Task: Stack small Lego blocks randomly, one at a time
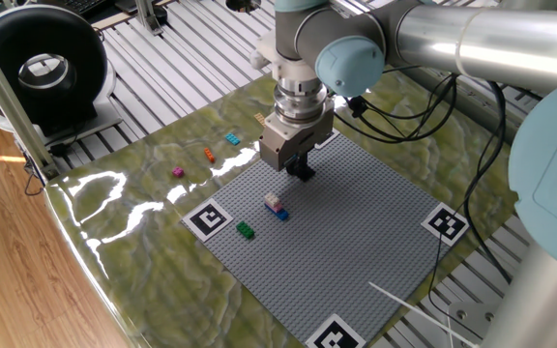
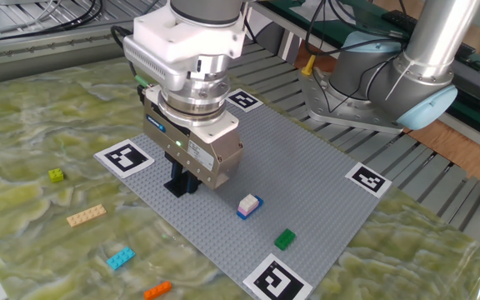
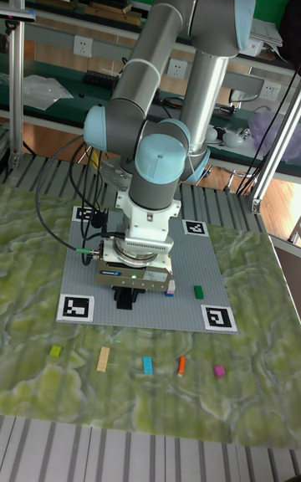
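Observation:
My gripper (image 1: 301, 172) points straight down, its black fingertips low on the grey baseplate (image 1: 356, 227). The fingers read as one dark mass (image 2: 182, 183), so neither a gap nor anything held can be made out. A white-pink block stacked on a blue one (image 1: 276, 205) (image 2: 247, 205) stands just in front of the gripper. A green block (image 1: 245, 230) (image 2: 284, 239) sits on the plate near a corner tag. On the mat off the plate lie magenta (image 1: 177, 172), orange (image 1: 208, 155), cyan (image 2: 120, 258), tan (image 2: 86, 215) and yellow-green (image 2: 56, 175) blocks.
Black-and-white marker tags (image 1: 209, 218) (image 2: 367, 178) sit at the baseplate's corners. A black round device (image 1: 37, 68) stands beyond the table's left end. A thin white tie sticks out above the plate. Cables hang beside the arm.

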You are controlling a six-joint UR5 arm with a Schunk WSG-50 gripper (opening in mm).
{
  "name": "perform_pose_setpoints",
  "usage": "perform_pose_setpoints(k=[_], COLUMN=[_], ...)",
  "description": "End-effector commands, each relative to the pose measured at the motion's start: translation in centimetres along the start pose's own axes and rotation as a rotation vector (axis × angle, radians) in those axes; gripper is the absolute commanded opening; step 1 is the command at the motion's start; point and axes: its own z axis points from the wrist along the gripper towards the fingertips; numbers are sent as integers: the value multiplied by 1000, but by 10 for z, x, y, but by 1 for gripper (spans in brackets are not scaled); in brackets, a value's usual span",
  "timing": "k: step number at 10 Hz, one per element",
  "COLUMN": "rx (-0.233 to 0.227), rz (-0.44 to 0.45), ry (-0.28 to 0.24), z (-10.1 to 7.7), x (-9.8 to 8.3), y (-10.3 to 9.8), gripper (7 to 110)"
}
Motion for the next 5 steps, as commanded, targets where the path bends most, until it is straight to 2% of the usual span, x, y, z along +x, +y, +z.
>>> perform_pose_setpoints(k=[1,5], rx=[-10,-14], rz=[4,7], ry=[0,-8], z=[-4,1], x=[-1,-4], y=[0,1], gripper=[22,22])
